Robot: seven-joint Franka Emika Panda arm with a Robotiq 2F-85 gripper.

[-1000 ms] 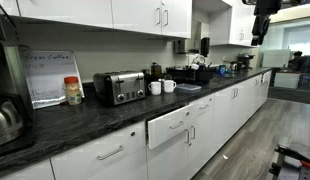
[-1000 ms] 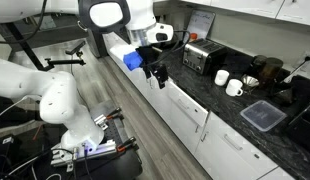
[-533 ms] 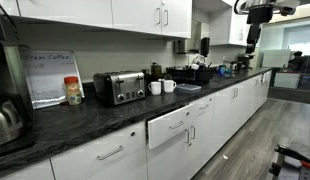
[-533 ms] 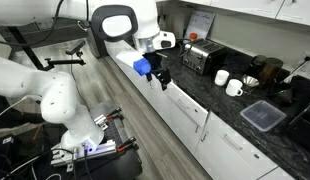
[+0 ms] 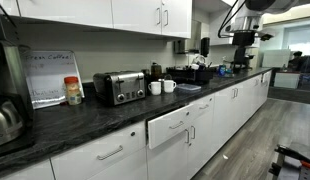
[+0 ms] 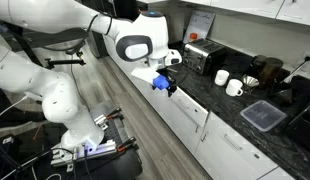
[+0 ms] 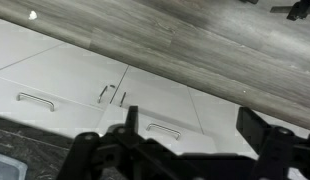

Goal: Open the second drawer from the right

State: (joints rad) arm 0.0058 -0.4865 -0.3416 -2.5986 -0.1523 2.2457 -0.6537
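Along the dark tabletop (image 5: 65, 125) the white fronts sit flush except for one. The drawer (image 5: 173, 128) below the mugs (image 5: 168, 86) juts out from its neighbours, its bar handle (image 5: 176, 125) facing the room. We judge it already pulled out a little way, with more travel left.

Our pincer (image 6: 167, 86) hangs over the tabletop's front edge near the toaster (image 6: 200, 58), above that drawer and clear of its handle, grasping nothing. From the wrist we look down on cabinet fronts and floor, and the fingers (image 7: 257, 138) stand wide apart, released. We read that spread as readiness: the gap looks broad enough to straddle a horizontal bar, and the downward tilt puts the handles in sight. A horizontal handle lies between the fingers in that view, but we cannot tell whether it belongs to the same drawer.
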